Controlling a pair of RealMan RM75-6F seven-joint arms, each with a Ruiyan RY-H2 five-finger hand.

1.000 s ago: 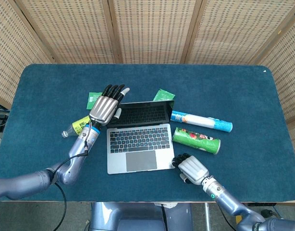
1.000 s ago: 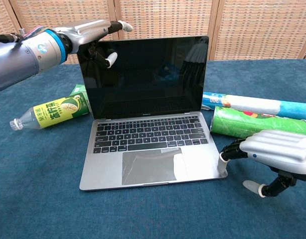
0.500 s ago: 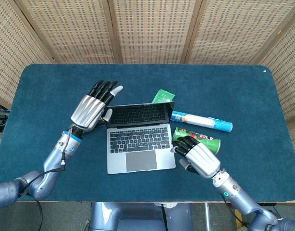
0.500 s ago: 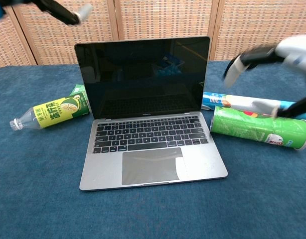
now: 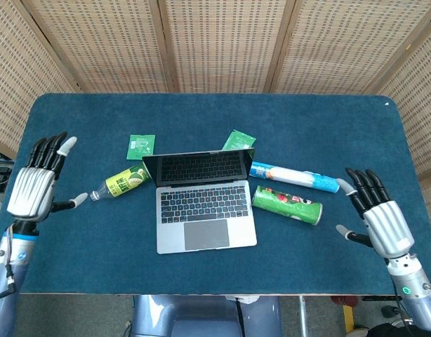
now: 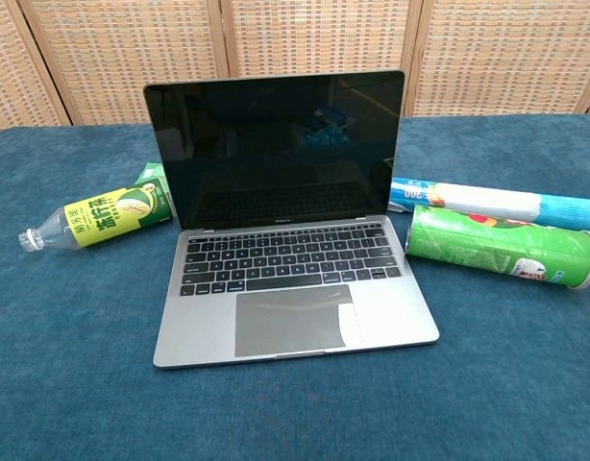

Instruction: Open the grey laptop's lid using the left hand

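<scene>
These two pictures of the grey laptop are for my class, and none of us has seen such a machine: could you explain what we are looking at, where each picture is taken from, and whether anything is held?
It is a robot with two arms, each ending in a robot hand. The head view looks down from above: the left robot hand and right robot hand hang at the table's sides, fingers spread, holding nothing. The chest view looks from low in front and shows neither.

On the blue table lies the grey laptop, its lid open and screen dark. To its left lies a plastic bottle with a green packet beyond it. To its right lie a green can and a white and blue tube; another green packet shows behind the lid.
</scene>
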